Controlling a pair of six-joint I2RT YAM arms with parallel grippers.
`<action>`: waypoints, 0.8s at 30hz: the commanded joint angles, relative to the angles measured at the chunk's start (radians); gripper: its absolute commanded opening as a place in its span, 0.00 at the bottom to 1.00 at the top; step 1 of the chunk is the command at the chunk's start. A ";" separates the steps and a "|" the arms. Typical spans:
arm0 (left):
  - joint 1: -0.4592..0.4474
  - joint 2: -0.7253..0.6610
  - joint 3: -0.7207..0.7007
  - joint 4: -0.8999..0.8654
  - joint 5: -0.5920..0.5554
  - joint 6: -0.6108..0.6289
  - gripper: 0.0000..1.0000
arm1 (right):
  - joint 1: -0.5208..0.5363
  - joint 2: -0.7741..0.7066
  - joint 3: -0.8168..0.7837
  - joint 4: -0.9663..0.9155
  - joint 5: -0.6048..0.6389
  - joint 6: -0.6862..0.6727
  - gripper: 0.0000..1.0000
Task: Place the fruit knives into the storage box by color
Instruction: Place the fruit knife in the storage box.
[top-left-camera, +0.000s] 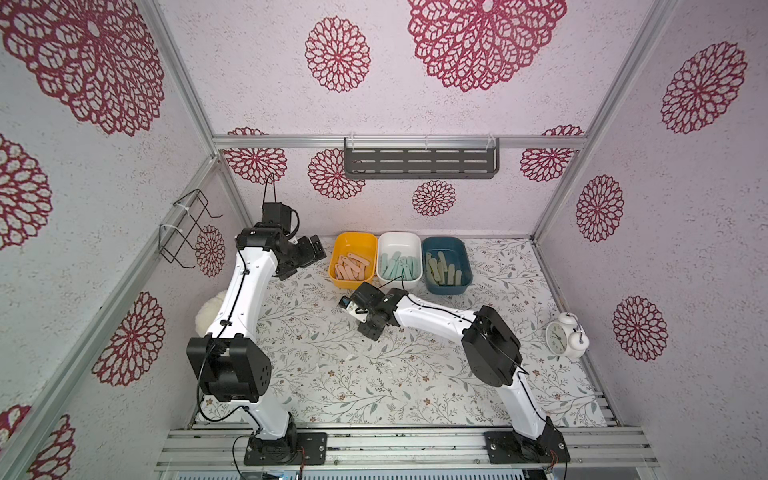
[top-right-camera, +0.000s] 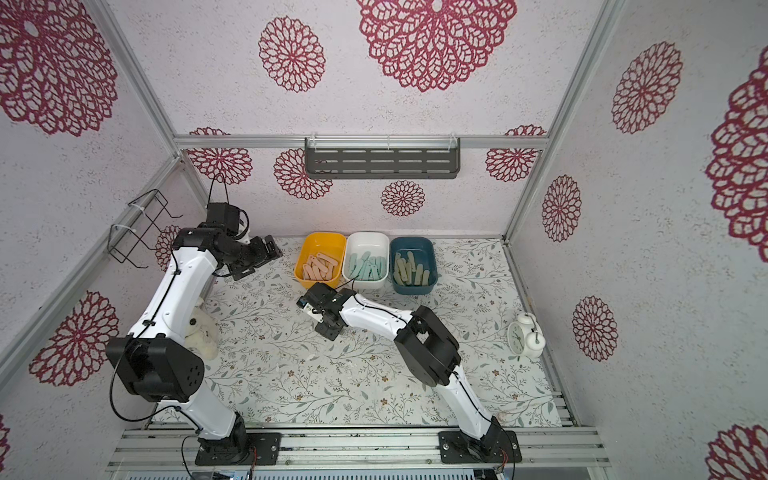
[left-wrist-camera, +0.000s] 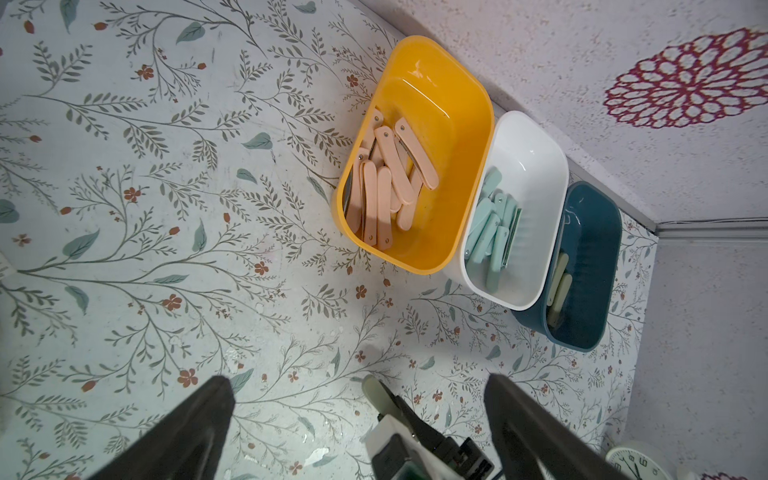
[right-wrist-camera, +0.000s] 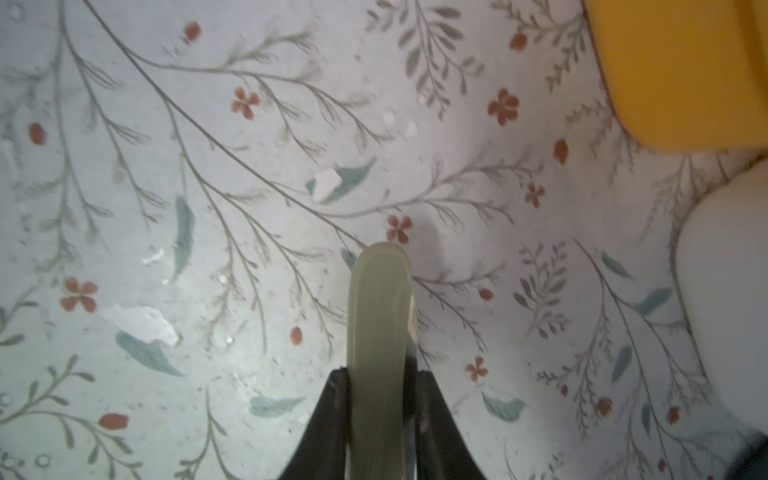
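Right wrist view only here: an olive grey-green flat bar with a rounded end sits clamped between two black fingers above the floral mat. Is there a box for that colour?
Observer: Yes. A dark blue plastic box already holds olive grey-green bars like the held olive bar.
Operator: What fills the yellow box at my corner?
Observer: The yellow plastic box holds peach-pink bars.
Operator: Where is the left gripper?
Observer: The left gripper hangs open and empty beside the yellow box, on the side away from the blue one.
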 joint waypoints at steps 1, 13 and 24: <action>0.001 -0.028 -0.006 0.027 0.024 -0.012 0.99 | -0.008 -0.090 -0.034 0.000 0.021 0.058 0.05; -0.066 -0.004 0.016 0.048 0.031 -0.020 0.98 | -0.264 -0.335 -0.209 0.085 0.044 0.125 0.05; -0.109 -0.031 -0.094 0.242 0.030 0.009 0.97 | -0.580 -0.211 -0.141 0.219 -0.089 0.118 0.08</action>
